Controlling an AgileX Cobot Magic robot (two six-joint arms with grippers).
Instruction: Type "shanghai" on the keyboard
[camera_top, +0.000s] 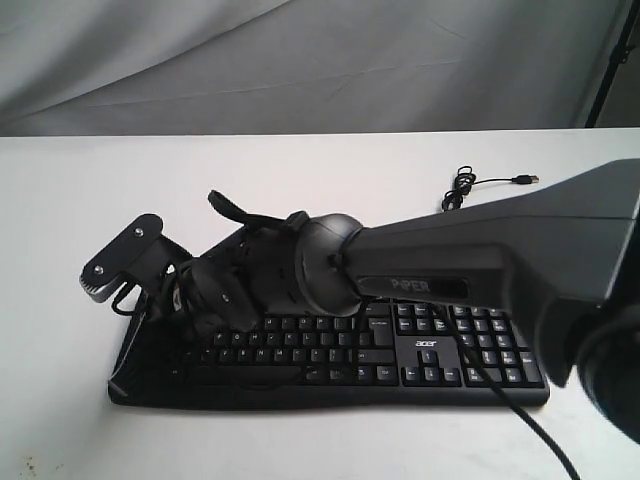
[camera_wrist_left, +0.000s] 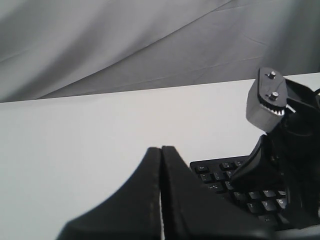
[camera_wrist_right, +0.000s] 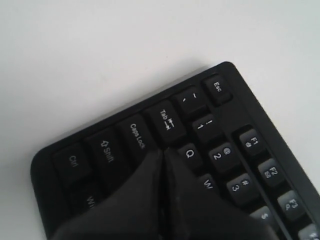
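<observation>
One long, flat black plastic keyboard (camera_top: 440, 345) with white legends and a number pad lies lengthwise on one smooth white table (camera_top: 300, 170), towards the near side of the exterior view. One thin black cable (camera_top: 470, 185), partly coiled, lies behind it. One creased grey cloth (camera_top: 300, 60) hangs beyond.

There are two grippers, both matte black with tapered fingers pressed together. The right gripper (camera_wrist_right: 162, 151) reaches across the keyboard; its tip sits by Caps Lock, Tab and Q, contact unclear. The left gripper (camera_wrist_left: 161, 149) hangs above bare table, beside the keyboard's corner.
</observation>
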